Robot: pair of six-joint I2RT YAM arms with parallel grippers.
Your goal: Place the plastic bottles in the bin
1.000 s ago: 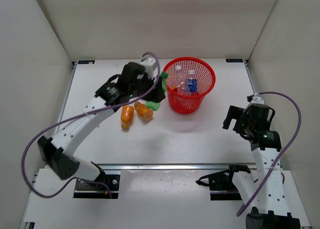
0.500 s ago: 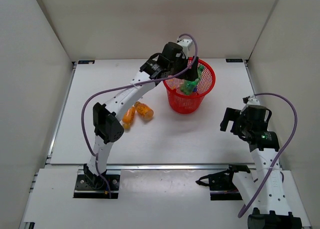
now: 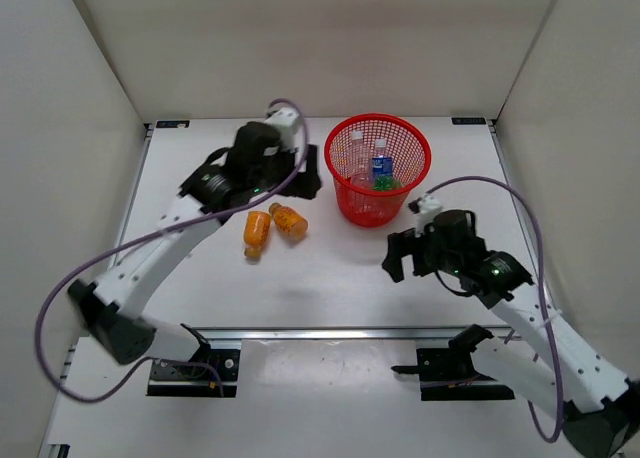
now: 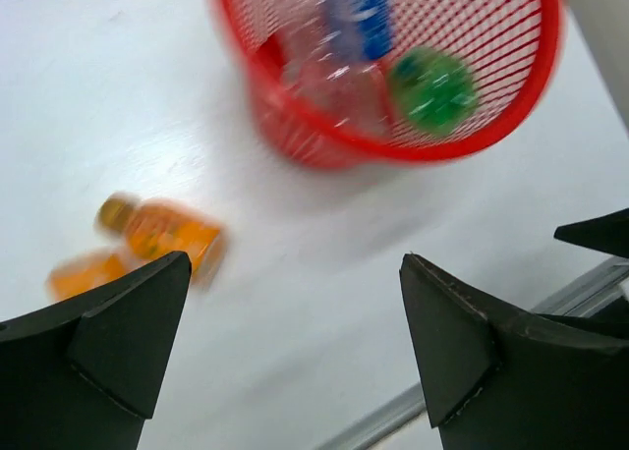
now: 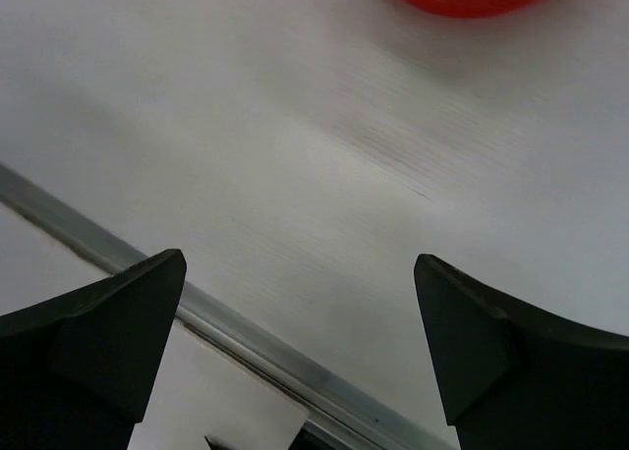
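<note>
The left gripper (image 4: pixel 295 344) and right gripper (image 5: pixel 300 344) both gape wide, empty. Two orange bottles (image 3: pixel 256 233) lie on the tabletop (image 3: pixel 340 270) left of the bin (image 3: pixel 380 117), which holds other bottles. They are probably light, slick and crushable, best grasped mid-body.

White table (image 3: pixel 330 278), walled along far, left and right edges. Upright near the far edge, right of centre: red mesh bin (image 3: pixel 372 210). Lying left of it, nearer the middle, just beside each other: orange bottle (image 3: pixel 256 233), second orange bottle (image 3: pixel 288 221).
</note>
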